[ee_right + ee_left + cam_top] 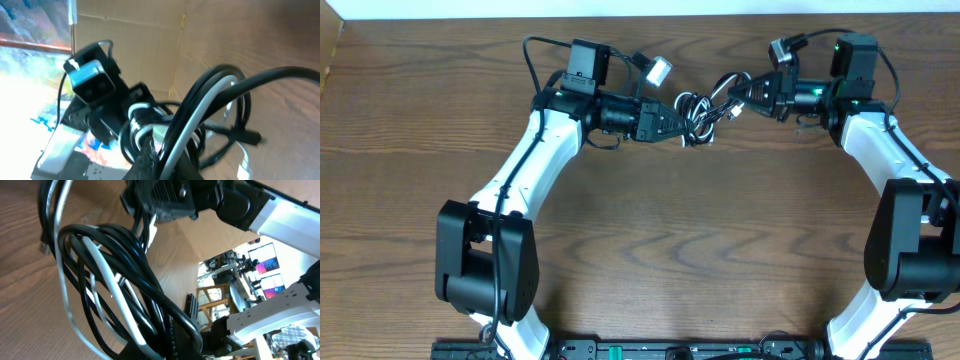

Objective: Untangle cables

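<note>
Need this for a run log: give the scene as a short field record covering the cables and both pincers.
cables: one tangled bundle of black and white cords, between the two arms
left pincer: at the bundle's left side, apparently gripping it
right pincer: at the bundle's upper right, apparently gripping it
untangled: no, the loops overlap
table: wood grain
</note>
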